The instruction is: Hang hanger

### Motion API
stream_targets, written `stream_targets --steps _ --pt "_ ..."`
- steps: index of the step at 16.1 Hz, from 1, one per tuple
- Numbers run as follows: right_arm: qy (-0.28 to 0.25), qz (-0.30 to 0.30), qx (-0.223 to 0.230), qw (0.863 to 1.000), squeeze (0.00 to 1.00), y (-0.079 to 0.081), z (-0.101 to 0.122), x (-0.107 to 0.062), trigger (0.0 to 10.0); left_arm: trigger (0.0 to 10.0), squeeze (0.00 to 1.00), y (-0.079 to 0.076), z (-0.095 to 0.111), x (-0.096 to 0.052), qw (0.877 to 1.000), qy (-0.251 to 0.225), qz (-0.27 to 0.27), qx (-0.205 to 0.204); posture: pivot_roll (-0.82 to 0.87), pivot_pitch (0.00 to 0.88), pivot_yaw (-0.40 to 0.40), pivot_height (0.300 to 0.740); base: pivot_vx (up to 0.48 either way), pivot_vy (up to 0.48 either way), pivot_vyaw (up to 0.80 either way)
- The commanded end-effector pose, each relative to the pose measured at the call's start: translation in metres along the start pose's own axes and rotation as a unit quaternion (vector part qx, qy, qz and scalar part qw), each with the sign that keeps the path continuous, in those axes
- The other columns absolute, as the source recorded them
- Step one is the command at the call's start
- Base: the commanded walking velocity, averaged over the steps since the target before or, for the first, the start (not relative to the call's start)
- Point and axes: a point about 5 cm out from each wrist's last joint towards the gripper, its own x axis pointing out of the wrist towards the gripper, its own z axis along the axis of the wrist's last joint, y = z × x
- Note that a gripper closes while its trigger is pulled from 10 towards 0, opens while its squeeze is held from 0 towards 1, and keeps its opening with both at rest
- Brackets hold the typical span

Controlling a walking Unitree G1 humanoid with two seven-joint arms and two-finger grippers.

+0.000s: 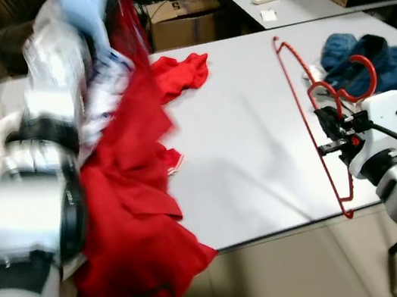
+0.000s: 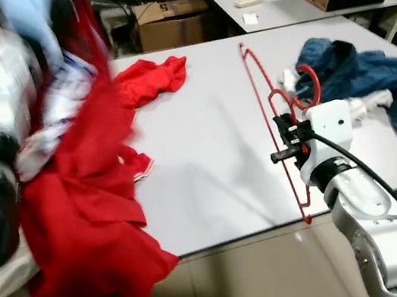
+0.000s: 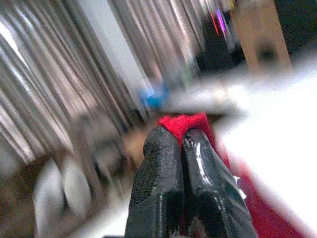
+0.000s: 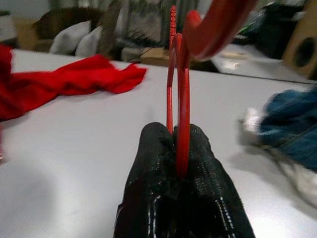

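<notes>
Right gripper (image 2: pixel 286 141) pinches the red hanger (image 2: pixel 268 117) near its hook, holding it above the white table (image 2: pixel 207 154).

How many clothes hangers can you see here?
1: a red hanger at the table's right side, pinched at its neck by the right tool. More could be hidden under the clothes.

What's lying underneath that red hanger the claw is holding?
The red hanger, pinched in the right claw, stands above the bare white table. Beside its hook lies a blue garment; what the garment covers stays hidden.
</notes>
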Motion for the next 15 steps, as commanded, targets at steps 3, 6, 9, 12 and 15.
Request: stream_targets --steps 3,6,9,12,15 --pt "-0.001 0.026 -0.003 1.000 0.00 0.008 0.001 0.000 10.0 10.0 0.00 -0.033 -0.058 -0.023 0.990 0.102 -0.090 -0.029 -0.01 0.000 -0.031 0.740 0.000 0.000 0.00" --pt "0.008 0.041 -0.004 0.999 0.00 0.013 -0.003 0.001 10.0 10.0 1.00 -0.046 -0.070 -0.046 0.960 0.132 -0.226 -0.101 0.00 0.000 -0.026 0.740 0.000 0.000 0.00" --pt "0.009 0.039 -0.004 0.999 0.00 0.013 -0.004 -0.001 10.0 10.0 1.00 -0.029 -0.060 -0.057 0.957 0.110 -0.234 -0.131 0.00 0.000 -0.019 0.740 0.000 0.000 0.00" --pt "0.008 0.015 0.003 1.000 0.00 0.008 -0.005 -0.003 10.0 10.0 1.00 0.005 -0.021 -0.056 0.957 -0.038 -0.101 -0.268 -0.01 0.000 -0.008 0.740 0.000 0.000 0.00" --pt "0.006 -0.002 -0.016 1.000 0.00 0.005 -0.002 -0.001 10.0 10.0 0.35 -0.030 -0.038 -0.064 0.955 -0.020 -0.040 -0.295 -0.01 0.000 -0.017 0.740 0.000 0.000 0.00"
